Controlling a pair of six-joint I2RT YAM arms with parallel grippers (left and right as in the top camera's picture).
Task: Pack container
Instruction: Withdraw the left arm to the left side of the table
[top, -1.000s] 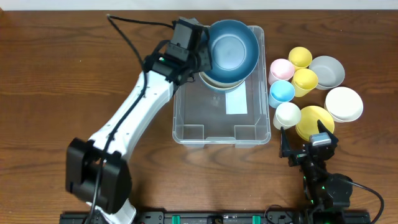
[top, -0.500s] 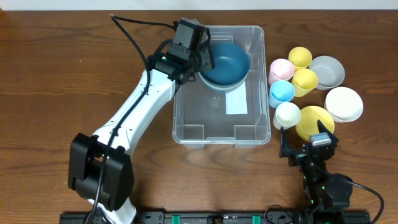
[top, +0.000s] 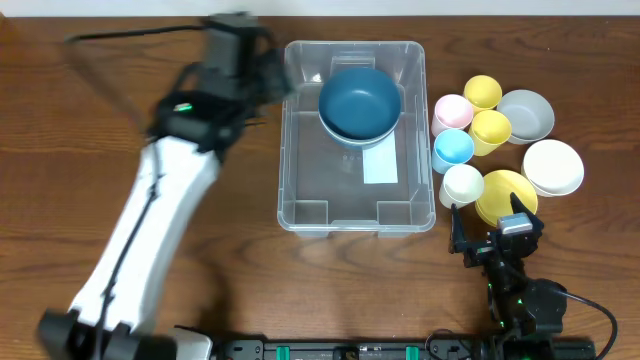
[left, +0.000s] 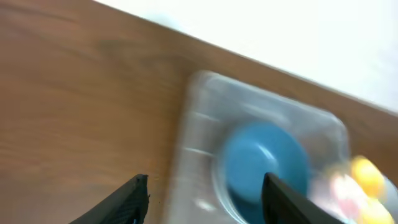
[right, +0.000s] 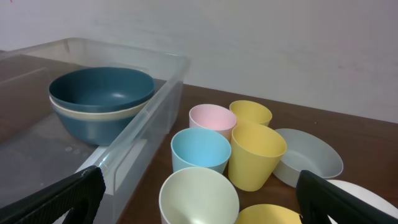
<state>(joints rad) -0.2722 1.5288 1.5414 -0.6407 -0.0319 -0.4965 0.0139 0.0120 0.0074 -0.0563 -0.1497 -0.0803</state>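
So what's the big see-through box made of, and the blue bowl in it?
The box looks like clear, glossy plastic: the brown table shows through it, and its walls have moulded ribs. The blue bowl looks like smooth plastic with a dull, matte finish, with no sharp shine on it, though the pictures can't settle that for sure.

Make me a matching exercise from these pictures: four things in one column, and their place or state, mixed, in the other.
Column A
1 dark blue bowl
2 grey bowl
3 left gripper
4 white label

Column B
a open, holding nothing
b on the base of the container
c nested in a cream bowl
d next to a yellow cup

Pairs: 1-c, 2-d, 3-a, 4-b
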